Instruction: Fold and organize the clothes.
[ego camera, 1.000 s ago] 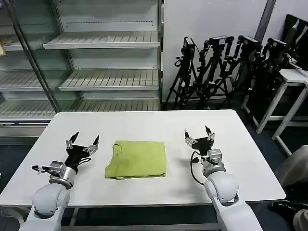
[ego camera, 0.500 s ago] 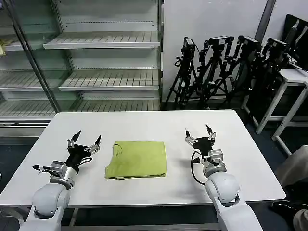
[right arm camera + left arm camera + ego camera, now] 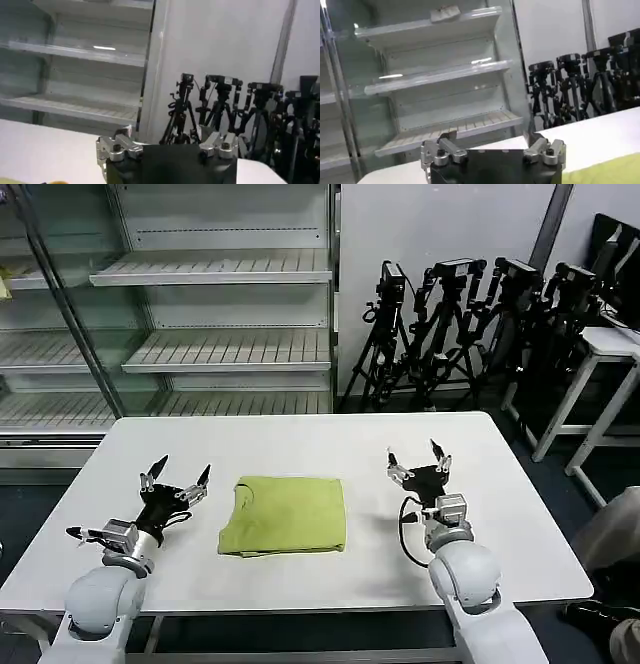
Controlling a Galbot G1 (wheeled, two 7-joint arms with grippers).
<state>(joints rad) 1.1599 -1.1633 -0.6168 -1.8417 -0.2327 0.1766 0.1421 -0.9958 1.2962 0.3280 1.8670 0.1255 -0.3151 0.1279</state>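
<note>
Head view: left claw (image 3: 177, 477) and right claw (image 3: 418, 461) spread wide (both empty), flanking folded T-shirt (image 3: 285, 515) on table (image 3: 300, 444).

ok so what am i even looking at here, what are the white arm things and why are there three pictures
It is a two-armed robot at a white table. The wide picture comes from a camera on its head, looking down; the other two come from cameras on its wrists, looking out over each hand toward the shelves and tripods behind. The left hand is raised above the table to one side of a lime-green T-shirt, the right hand to the other side. Both hands are open and hold nothing. The shirt lies folded into a neat rectangle between them, touched by neither.
</note>
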